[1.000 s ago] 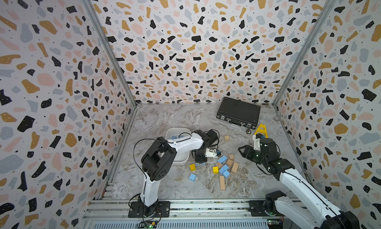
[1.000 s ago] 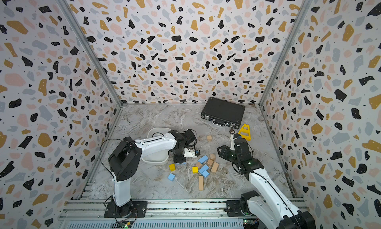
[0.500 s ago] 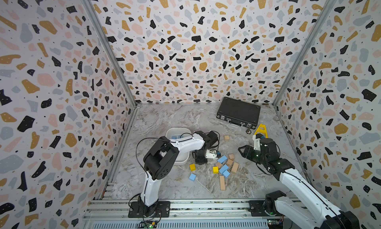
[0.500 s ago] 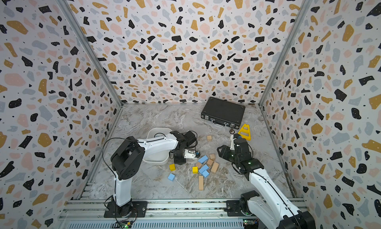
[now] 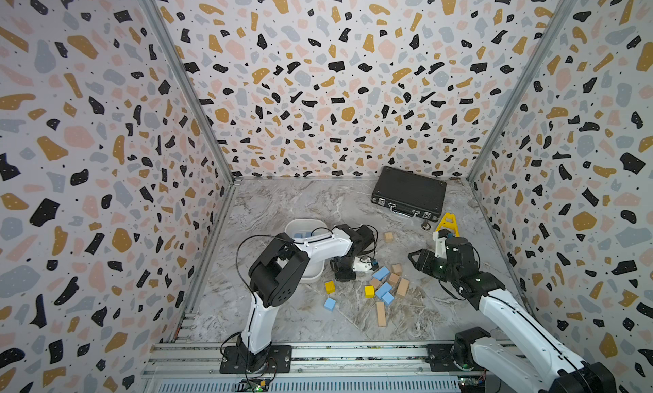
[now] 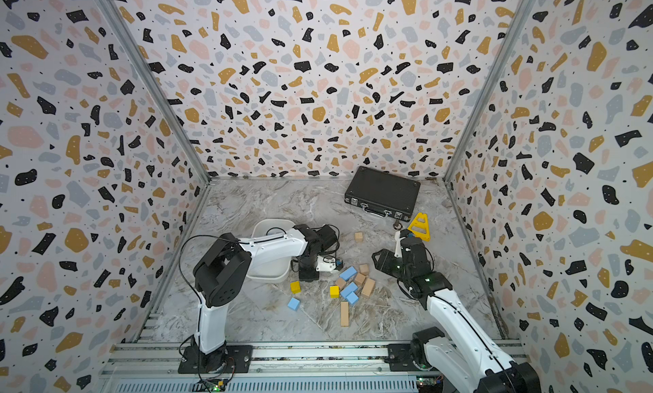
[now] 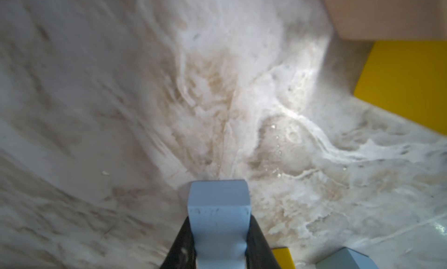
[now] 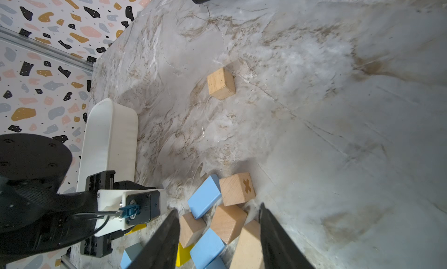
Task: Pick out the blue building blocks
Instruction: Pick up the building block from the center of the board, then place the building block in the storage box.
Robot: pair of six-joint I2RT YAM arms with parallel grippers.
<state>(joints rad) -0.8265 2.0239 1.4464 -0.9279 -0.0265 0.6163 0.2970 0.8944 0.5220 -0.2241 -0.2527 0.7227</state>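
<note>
Pinches a small sky-blue matte building block (image 7: 219,200) in the left gripper (image 7: 219,234), low over the grey marbled counter (image 7: 121,110), likely bound for the white plastic tub (image 5: 300,227) alongside, with some blue pieces already inside. Holds the right gripper (image 8: 219,208) spread and empty beside the mixed cluster, presumably to stay clear. Leaves four more blue blocks (image 5: 381,273) loose among yellow cubes (image 5: 329,286) and bare-wood blocks (image 5: 403,287).

Left arm (image 5: 319,242) covers most of the bin (image 5: 295,224), so no clue how many blue blocks (image 5: 303,235) sit inside. Left wrist view crops the yellow cube (image 7: 406,81) and blurry tan block (image 7: 387,11).
</note>
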